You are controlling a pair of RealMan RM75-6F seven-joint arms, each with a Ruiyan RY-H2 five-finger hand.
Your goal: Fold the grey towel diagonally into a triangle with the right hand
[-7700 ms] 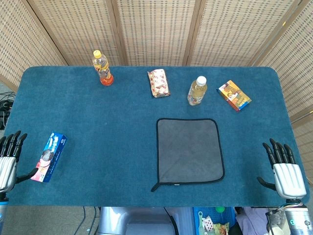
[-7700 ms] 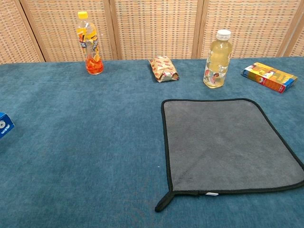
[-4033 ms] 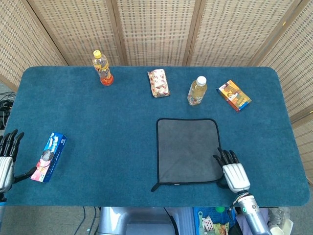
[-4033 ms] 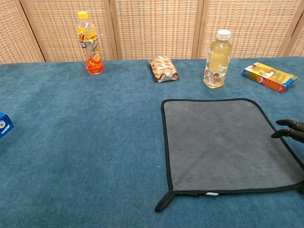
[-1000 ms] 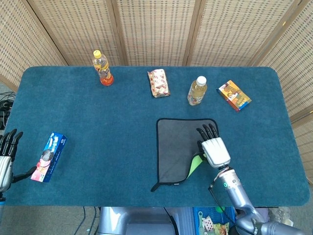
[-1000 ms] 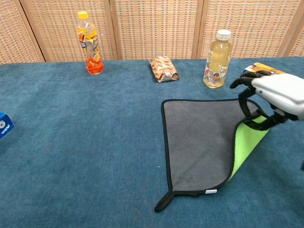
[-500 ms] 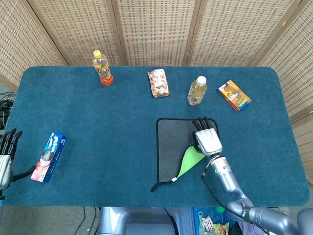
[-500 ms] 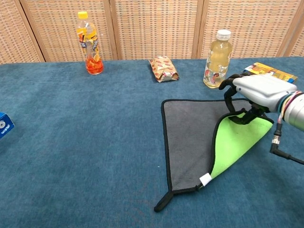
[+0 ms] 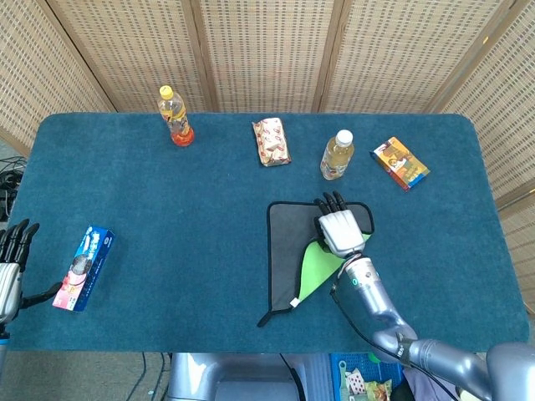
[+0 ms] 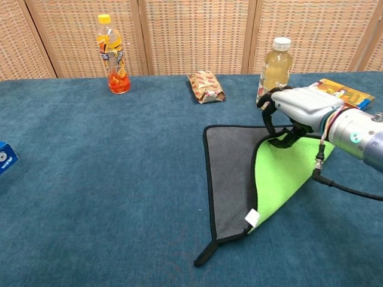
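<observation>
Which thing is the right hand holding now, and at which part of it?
The right hand holds the grey towel by a lifted corner, green underside showing. The left hand holds nothing.

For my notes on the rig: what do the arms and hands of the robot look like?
The right hand has a white back shell and black fingers; its forearm is silver metal with coloured rings at the wrist and a thin black cable below. The left hand looks alike: black fingers, pale back.
</observation>
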